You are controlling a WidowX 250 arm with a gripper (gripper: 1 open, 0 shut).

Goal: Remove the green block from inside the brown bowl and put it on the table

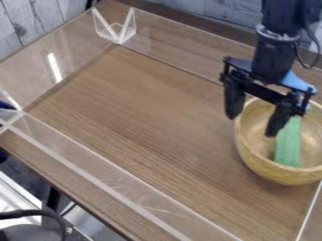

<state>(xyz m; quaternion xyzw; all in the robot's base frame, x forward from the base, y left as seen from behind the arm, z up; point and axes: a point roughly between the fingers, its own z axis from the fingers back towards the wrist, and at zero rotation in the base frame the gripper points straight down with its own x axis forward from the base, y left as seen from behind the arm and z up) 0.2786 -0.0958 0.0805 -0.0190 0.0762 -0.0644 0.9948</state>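
The green block (291,144) lies flat inside the brown bowl (258,153), which stands at the right edge of the table (138,113). My gripper (258,109) hangs over the bowl's far-left rim, pointing straight down, with its two black fingers (233,100) spread wide and nothing between them. One finger is over the rim and the other is over the bowl's inside, just above the block's top end. Whether a finger touches the block I cannot tell.
Low clear acrylic walls (75,155) border the tabletop on the left, front and back. A clear corner bracket (116,26) stands at the back left. The bowl sits close to the right wall.
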